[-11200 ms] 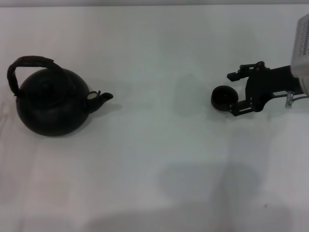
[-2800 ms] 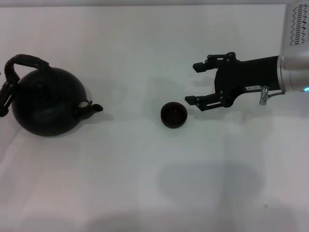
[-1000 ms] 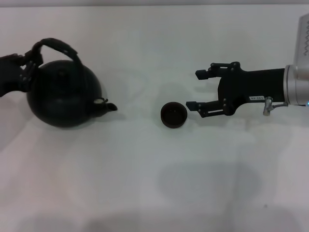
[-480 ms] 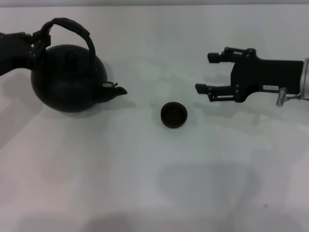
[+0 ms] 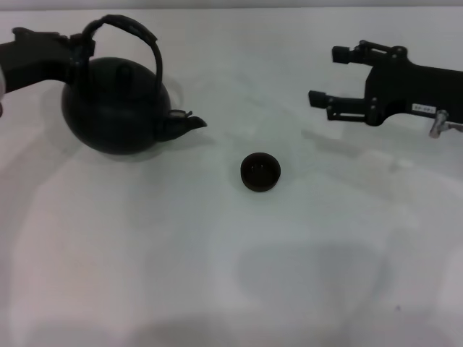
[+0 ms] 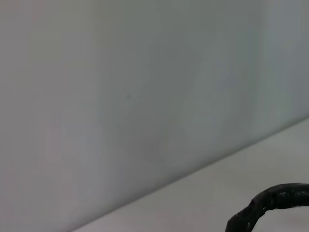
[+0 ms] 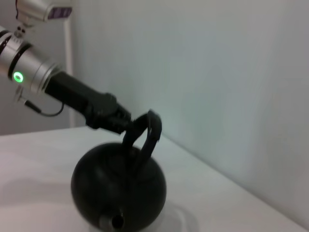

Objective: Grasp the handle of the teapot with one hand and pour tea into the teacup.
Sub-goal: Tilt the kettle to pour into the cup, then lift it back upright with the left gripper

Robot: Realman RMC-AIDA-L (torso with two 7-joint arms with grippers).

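Observation:
The round black teapot (image 5: 116, 108) is at the far left, upright, its spout (image 5: 189, 124) pointing toward the teacup. My left gripper (image 5: 79, 49) is shut on the left end of the arched handle (image 5: 134, 27) and seems to hold the pot slightly above the table. The right wrist view shows the teapot (image 7: 118, 186) and the left gripper (image 7: 124, 123) on its handle (image 7: 150, 133). A piece of the handle (image 6: 277, 199) shows in the left wrist view. The small dark teacup (image 5: 260, 172) stands at the centre. My right gripper (image 5: 324, 75) is open and empty, far right of the cup.
The white table (image 5: 217, 275) carries only the teapot and the cup. A pale wall (image 6: 145, 72) stands behind the table's far edge.
My left gripper has carried the teapot to the right and farther back, nearer the cup. My right gripper has drawn back and to the right, away from the cup, staying open.

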